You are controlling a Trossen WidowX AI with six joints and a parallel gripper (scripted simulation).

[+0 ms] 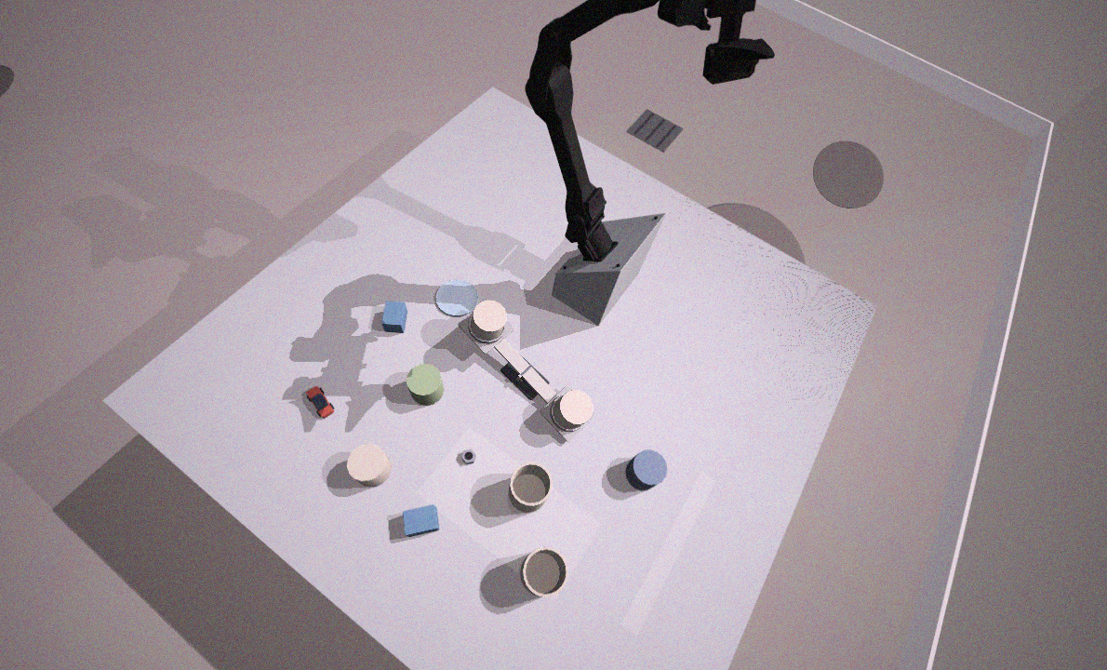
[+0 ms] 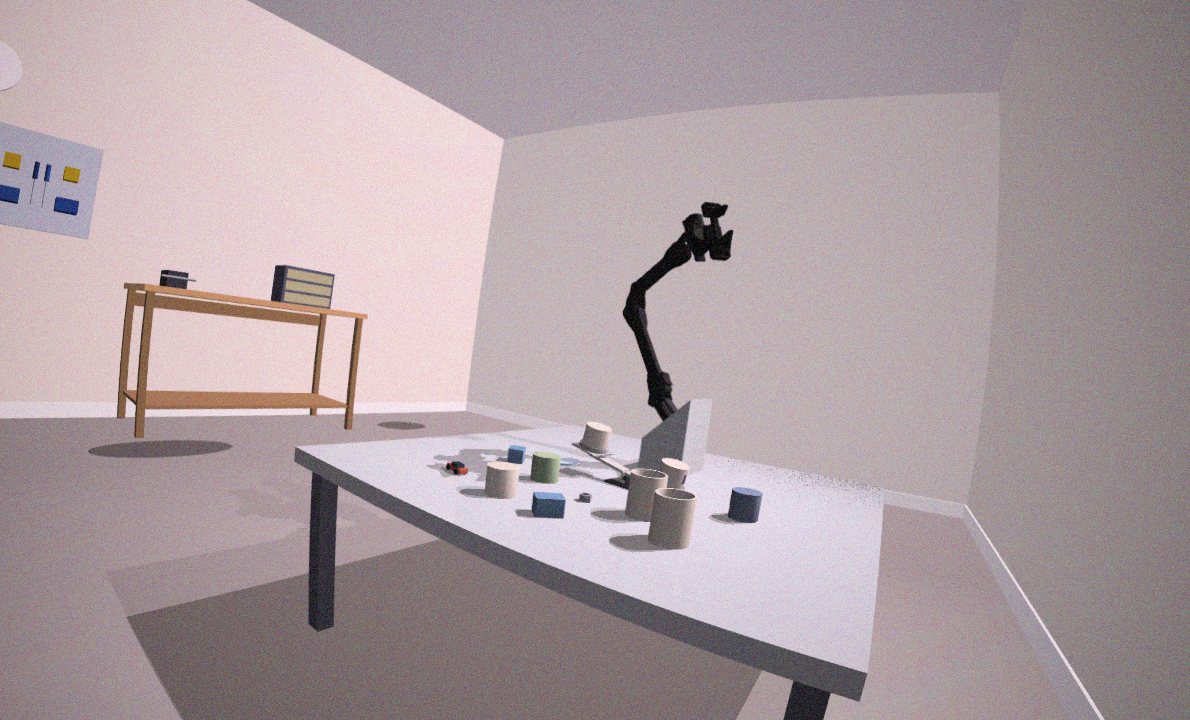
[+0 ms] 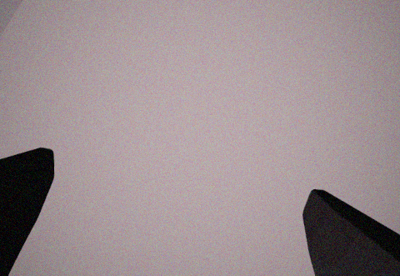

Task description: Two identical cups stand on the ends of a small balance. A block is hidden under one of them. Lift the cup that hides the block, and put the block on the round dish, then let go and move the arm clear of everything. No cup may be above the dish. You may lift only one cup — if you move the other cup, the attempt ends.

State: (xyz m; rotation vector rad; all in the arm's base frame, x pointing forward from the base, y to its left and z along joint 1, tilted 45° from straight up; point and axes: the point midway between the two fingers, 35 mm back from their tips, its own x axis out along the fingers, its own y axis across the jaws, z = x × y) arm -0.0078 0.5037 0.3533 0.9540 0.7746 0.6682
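Observation:
The balance point(image 1: 511, 358) point(image 2: 606, 462) has one pale upside-down cup on each end. The cup near the dish point(image 1: 489, 318) point(image 2: 595, 436) stands on the end that looks raised, tilted with it. The other cup point(image 1: 573, 408) point(image 2: 674, 469) is at the end that looks lower, partly hidden in the exterior view. The block under a cup is hidden. The round pale blue dish point(image 1: 456, 298) point(image 2: 569, 462) lies flat beside the first cup, with no cup over it. My gripper point(image 1: 740, 39) point(image 2: 729, 222) point(image 3: 182, 186) is open and empty, high above and away from the table.
Around the balance stand a green cylinder point(image 1: 425, 382), a dark blue cylinder point(image 1: 647, 470), a tan cylinder point(image 1: 368, 463) and two open tan cups point(image 1: 530, 502) point(image 1: 544, 572). Two blue blocks point(image 1: 394, 317) point(image 1: 420, 519), a toy car point(image 1: 320, 401) and a small nut lie there too.

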